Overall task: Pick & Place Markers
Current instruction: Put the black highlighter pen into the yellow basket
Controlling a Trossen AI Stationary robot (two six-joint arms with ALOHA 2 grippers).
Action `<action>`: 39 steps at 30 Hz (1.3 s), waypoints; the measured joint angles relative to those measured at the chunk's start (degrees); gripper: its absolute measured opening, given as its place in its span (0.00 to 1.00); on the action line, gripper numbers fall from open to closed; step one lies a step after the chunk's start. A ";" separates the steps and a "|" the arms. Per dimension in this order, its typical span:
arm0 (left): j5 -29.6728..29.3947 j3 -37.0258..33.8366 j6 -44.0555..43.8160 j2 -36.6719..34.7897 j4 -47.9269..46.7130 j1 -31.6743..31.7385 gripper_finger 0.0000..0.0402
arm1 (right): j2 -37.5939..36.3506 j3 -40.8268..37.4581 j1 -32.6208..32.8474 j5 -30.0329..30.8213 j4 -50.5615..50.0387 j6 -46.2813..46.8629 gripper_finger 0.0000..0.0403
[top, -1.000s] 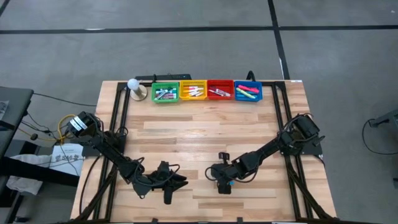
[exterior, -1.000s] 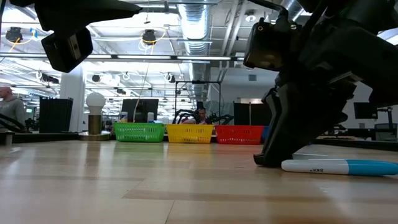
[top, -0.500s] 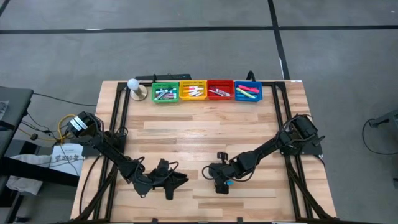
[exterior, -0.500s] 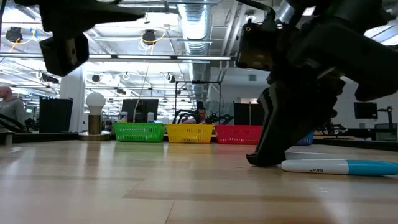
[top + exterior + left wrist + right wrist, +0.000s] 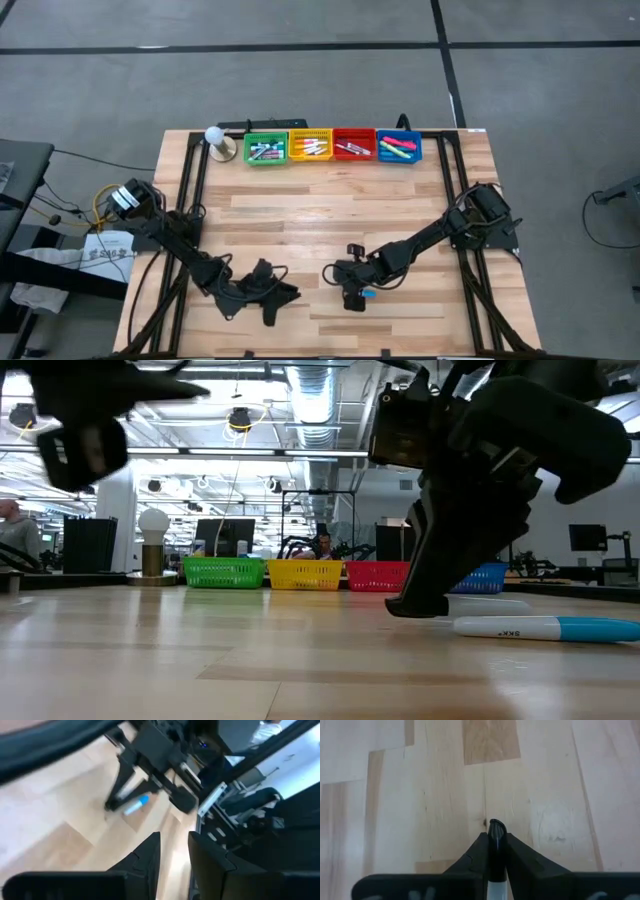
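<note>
A marker [image 5: 545, 627] with a white barrel and blue cap lies flat on the wooden table [image 5: 320, 215] near its front edge, just beside the right gripper [image 5: 352, 297]. That gripper's dark fingers [image 5: 479, 851] are clenched on a second marker [image 5: 495, 830] with a black rounded tip, held low over the pale, planked tabletop; in the low view the fingertips reach down to the wood next to the lying marker. The left gripper [image 5: 270, 312] hangs over the front left of the table, its two dark fingers [image 5: 145, 857] a little apart with nothing between them.

Along the far edge stand four small latticed plastic bins side by side: green [image 5: 265, 150], yellow [image 5: 310, 147], red [image 5: 353, 146] and blue [image 5: 399, 148]. Each holds a few markers; those in the blue bin look pink and green. A white bulb-shaped thing on a round base [image 5: 217, 140] stands just beside the green bin.
</note>
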 joint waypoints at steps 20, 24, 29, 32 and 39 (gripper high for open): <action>-9.17 0.03 -1.01 -1.15 2.25 -3.14 0.25 | -0.92 1.33 -1.22 0.46 -0.16 2.73 0.09; -12.09 0.04 -1.13 -1.15 3.31 -2.48 0.25 | -1.52 4.30 -2.61 0.62 -0.38 1.92 0.09; -11.34 0.04 -0.64 -1.15 3.70 0.68 0.25 | -2.20 9.92 -6.14 0.81 -2.24 -4.87 0.08; -3.65 0.04 2.60 -1.15 3.71 3.79 0.25 | -2.37 14.49 -9.30 0.78 -6.09 -10.89 0.09; 13.31 0.04 18.61 -1.15 3.64 13.72 0.25 | -2.45 24.40 -20.30 0.81 -16.80 -27.52 0.08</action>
